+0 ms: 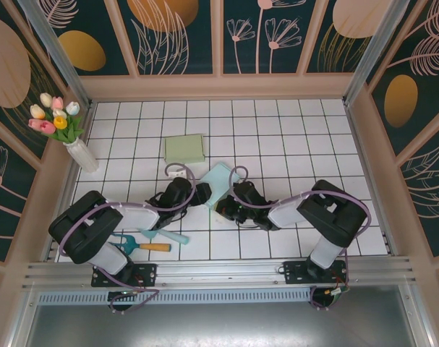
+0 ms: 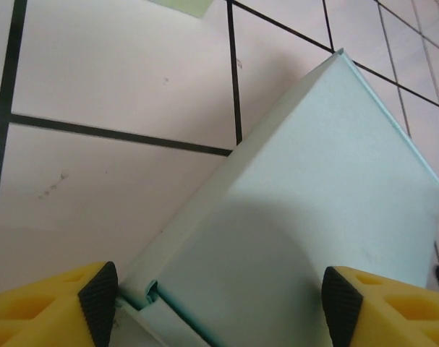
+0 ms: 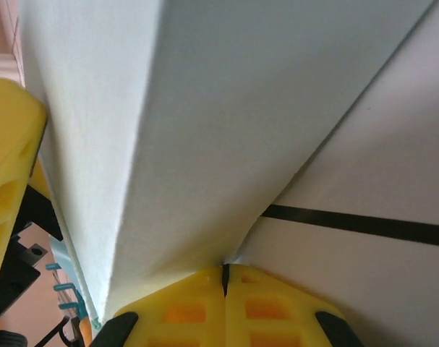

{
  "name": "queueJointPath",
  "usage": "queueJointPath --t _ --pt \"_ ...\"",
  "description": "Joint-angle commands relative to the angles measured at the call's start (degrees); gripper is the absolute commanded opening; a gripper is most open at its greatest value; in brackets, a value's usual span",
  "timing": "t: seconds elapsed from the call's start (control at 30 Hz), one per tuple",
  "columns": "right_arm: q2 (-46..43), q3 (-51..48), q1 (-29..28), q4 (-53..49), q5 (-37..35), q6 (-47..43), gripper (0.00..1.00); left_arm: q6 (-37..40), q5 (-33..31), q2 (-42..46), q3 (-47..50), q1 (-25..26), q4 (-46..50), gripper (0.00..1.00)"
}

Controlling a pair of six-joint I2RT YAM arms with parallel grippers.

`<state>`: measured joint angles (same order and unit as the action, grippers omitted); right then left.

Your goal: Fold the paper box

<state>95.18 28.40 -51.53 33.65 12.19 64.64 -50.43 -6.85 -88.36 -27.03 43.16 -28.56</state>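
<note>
A half-folded pale blue-green paper box lies at the centre of the tiled table, left gripper spread astride it, right gripper pinched shut on its edge; at 10 o'clock, a white vase holds tulips.

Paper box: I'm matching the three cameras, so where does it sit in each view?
Top external: paper box at centre, below the green sheet.
Left wrist: paper box across the lower right.
Right wrist: paper box across the upper left and middle.
Shared landmark: white tiles with black grid lines.
</note>
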Motion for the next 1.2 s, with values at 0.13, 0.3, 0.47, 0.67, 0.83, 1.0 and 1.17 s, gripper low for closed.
queueJointPath --t 0.13,0.3,0.47,0.67,0.83,1.0,1.17 --pt "-13.29 -1.23 -0.88 -10.05 -14.49 -8.04 0.16 3.97 -3.96 -1.36 -11.53 -3.26 14.6 0.78" --pt "-20.56 -1.09 -0.7 -24.2 -23.97 -16.92 0.3 2.38 -6.93 2.54 -9.67 -3.71 15.04 0.81" --pt "-24.86 3.51 1.94 -33.38 -30.41 -27.75 0.52 -3.04 -5.14 9.84 -1.02 -2.26 8.52 0.77" --pt "-19.91 8.87 11.63 -28.05 -18.2 -44.81 0.53 -8.21 -7.06 13.19 3.55 4.15 2.89 0.75" --pt "-12.52 12.68 17.93 -24.64 -10.38 -47.95 0.53 -11.36 -5.38 11.68 3.92 5.04 -1.36 0.75" --pt "-5.42 15.89 22.7 -23.47 -2.76 -48.82 0.53 -10.22 -2.76 8.1 0.7 5.01 -0.53 0.75" --pt "-4.05 14.67 23.31 -19.09 1.5 -47.88 0.54 -10.2 -4.2 6.26 -0.48 5.09 0.96 0.75"
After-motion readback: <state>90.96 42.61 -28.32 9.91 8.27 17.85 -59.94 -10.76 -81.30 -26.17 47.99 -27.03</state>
